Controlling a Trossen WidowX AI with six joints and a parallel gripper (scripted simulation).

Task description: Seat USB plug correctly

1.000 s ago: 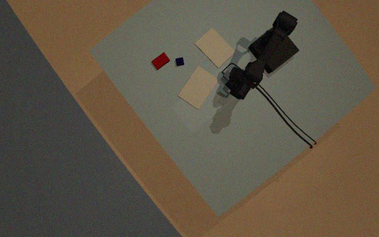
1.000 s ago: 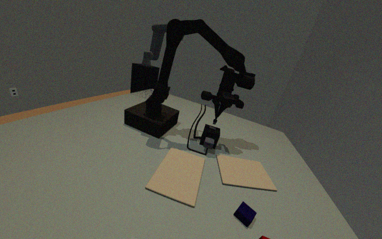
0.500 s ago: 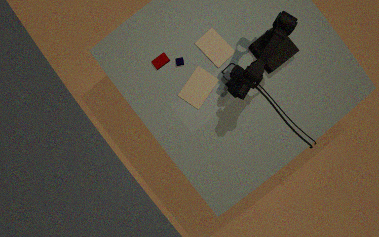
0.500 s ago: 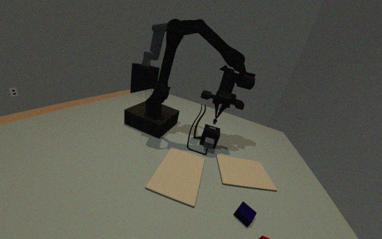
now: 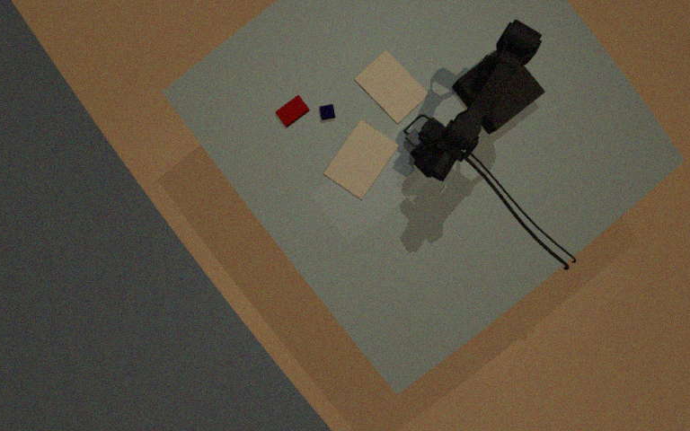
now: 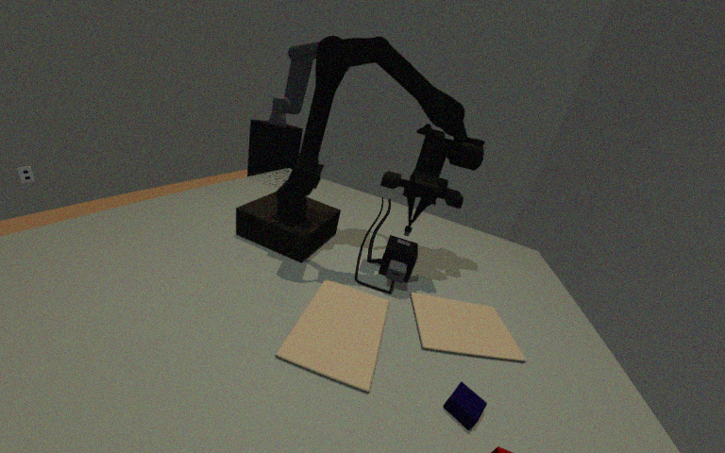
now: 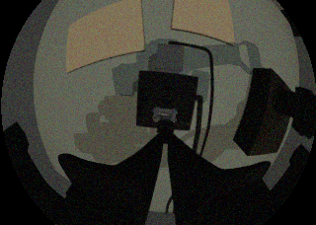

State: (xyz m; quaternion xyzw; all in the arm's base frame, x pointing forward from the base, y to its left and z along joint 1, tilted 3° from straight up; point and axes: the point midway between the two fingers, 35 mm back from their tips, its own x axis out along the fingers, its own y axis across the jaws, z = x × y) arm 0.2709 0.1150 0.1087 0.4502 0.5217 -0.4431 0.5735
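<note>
My gripper (image 6: pixel 409 226) (image 7: pixel 165 138) points down and is shut on the small dark USB plug (image 6: pixel 407 230). The plug hangs a little above the black power cube (image 6: pixel 390 255) (image 7: pixel 168 89), out of its socket. The pale socket (image 6: pixel 403 242) (image 7: pixel 164 114) is on the cube's top face; in the wrist view it shows just beyond my fingertips, where plug and socket partly overlap. The cube stands on the table. Which way round the plug is cannot be told. In the top view the arm hides the cube, plug and fingertips.
Black cables (image 5: pixel 519 213) (image 6: pixel 357 260) (image 7: pixel 211 87) run beside the cube. Two tan boards (image 5: pixel 390 85) (image 5: pixel 361 160) (image 6: pixel 335 336) (image 6: pixel 467 327) lie near it. Beyond them are a dark blue block (image 5: pixel 327 111) (image 6: pixel 465 405) and a red block (image 5: pixel 292 110) (image 6: pixel 500 450).
</note>
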